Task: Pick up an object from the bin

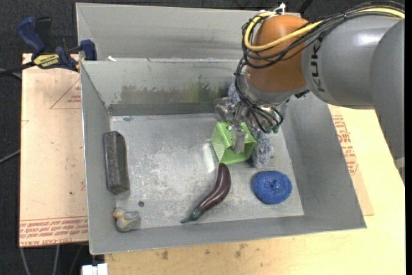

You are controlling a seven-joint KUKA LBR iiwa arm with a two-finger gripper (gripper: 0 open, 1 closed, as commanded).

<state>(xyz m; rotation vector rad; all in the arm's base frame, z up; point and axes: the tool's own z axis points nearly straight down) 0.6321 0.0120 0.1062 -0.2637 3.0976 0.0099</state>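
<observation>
1. The bright green block [225,145] lies on the bin [161,84] floor toward 3 o'clock; the end effector [241,135] sits right at it, and I cannot tell how far open it is or whether it has a hold
2. Grip the block squarely, then lift straight up
3. Keep clear of the purple aubergine [215,191] at its 6 o'clock and the blue puff [271,187] at 4 o'clock

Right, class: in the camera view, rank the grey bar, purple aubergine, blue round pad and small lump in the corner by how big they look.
1. Grey bar, bulkiest.
2. Purple aubergine and blue round pad: too close to rank, one longer, one wider.
3. Small lump, clearly smallest.
</observation>
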